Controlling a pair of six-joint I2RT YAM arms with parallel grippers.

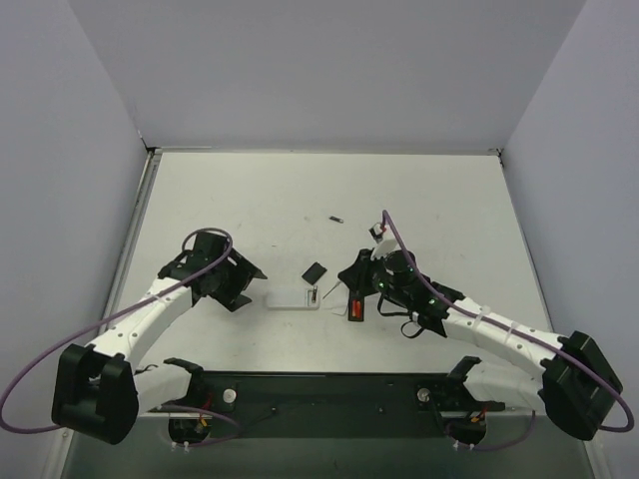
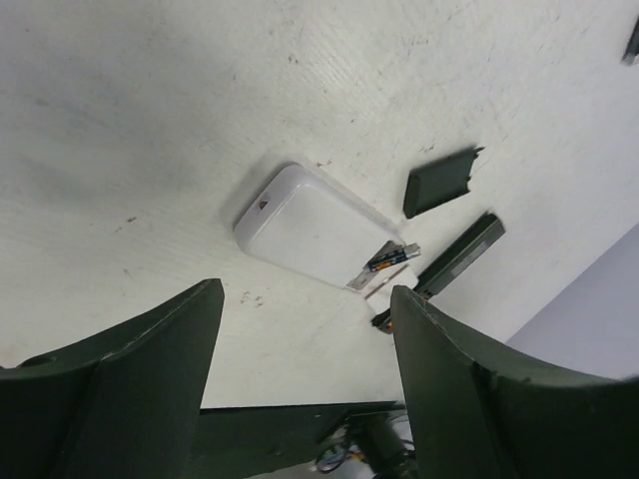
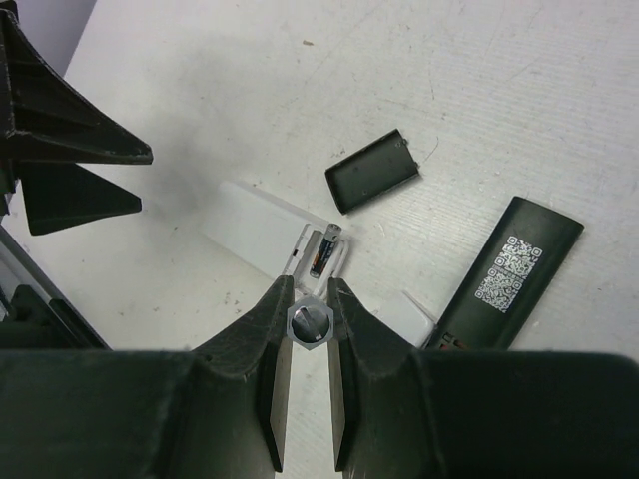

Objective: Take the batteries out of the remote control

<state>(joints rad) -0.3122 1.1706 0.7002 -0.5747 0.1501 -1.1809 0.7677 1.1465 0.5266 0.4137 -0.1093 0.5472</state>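
The black remote control (image 3: pixel 509 271) lies flat, its QR sticker up, right of my right gripper (image 3: pixel 311 295); in the top view (image 1: pixel 356 299) a red spot, likely the batteries (image 1: pixel 356 312), shows at its near end. The right gripper (image 1: pixel 337 287) is shut on a thin silver rod-like tool (image 3: pixel 311 323), hovering just short of the white remote. My left gripper (image 2: pixel 308 289) is open and empty, above bare table left of the white remote (image 1: pixel 245 284). The black remote also shows in the left wrist view (image 2: pixel 461 255).
A short white remote (image 3: pixel 258 228) lies between the grippers, its recess open with a dark battery (image 3: pixel 321 249) in it. A small black cover (image 3: pixel 371 170) lies beyond it. A flat white piece (image 3: pixel 416 315) lies beside the black remote. A tiny dark bit (image 1: pixel 336 219) lies farther back.
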